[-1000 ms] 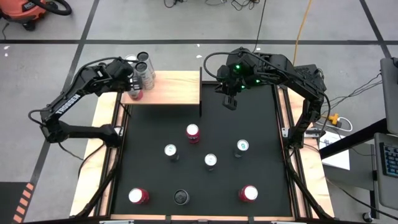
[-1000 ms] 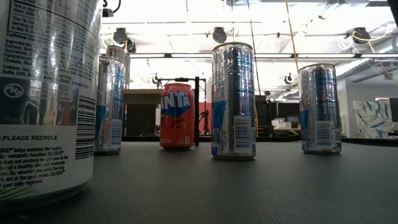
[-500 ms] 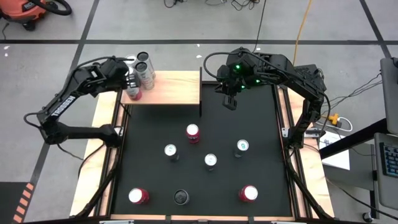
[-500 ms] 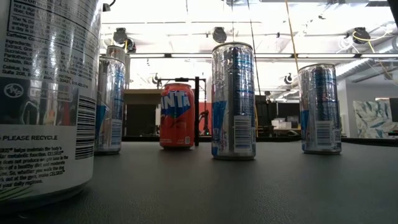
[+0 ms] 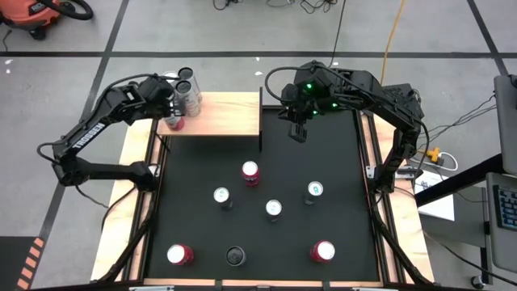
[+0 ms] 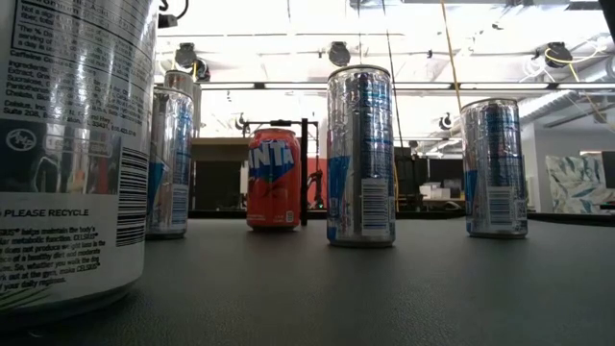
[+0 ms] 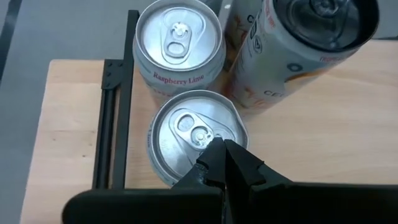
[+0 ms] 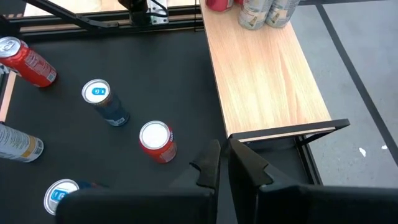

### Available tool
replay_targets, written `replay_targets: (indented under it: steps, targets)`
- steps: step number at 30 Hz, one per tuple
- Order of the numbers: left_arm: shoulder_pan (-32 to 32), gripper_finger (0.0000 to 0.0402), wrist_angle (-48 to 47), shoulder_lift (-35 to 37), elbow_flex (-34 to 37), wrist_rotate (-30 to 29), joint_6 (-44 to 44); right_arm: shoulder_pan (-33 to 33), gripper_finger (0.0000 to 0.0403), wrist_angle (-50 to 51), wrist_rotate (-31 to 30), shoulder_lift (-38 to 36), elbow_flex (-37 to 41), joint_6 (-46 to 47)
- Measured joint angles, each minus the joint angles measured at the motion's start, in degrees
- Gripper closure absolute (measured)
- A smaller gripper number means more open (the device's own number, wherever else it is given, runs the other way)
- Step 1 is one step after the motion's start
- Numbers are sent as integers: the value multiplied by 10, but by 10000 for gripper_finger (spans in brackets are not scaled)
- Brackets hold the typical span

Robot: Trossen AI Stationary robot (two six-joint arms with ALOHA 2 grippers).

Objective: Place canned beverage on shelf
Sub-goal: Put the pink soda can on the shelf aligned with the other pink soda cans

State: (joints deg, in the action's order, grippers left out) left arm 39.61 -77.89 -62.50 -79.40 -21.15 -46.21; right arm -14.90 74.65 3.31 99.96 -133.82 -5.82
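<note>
The pale wooden shelf [image 5: 222, 113] stands at the table's far left. Four cans stand upright on its left end: a red-sided can [image 5: 175, 123], a "Raspberry Lime" can [image 7: 179, 37] and two taller pale cans [image 7: 298, 43]. My left gripper [image 7: 217, 148] is shut and hangs just over the silver top [image 7: 186, 127] of the red-sided can. My right gripper [image 5: 297, 133] is shut and hovers above the black mat, just off the shelf's right end, holding nothing. My left gripper points steeply down from the table's left side, its shut fingertips [image 7: 231, 155] over the near can's top beside the pull tab [image 7: 200, 134]. I cannot tell whether they touch the top. The can stands upright on the shelf.
Several more cans stand on the black mat [image 5: 339, 162]: a red one [image 5: 250, 171], silver ones [image 5: 221, 196] [image 5: 275, 209] [image 5: 314, 191], and near the front edge red ones [image 5: 179, 255] [image 5: 323, 250] and a dark one [image 5: 235, 256]. The shelf's right half is bare wood.
</note>
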Motion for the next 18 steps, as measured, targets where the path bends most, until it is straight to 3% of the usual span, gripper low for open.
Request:
replay_targets:
  steps: [18]
  targets:
    - [0,402,-34,1,-1,-21,1,0,392,15,0,0,0,8]
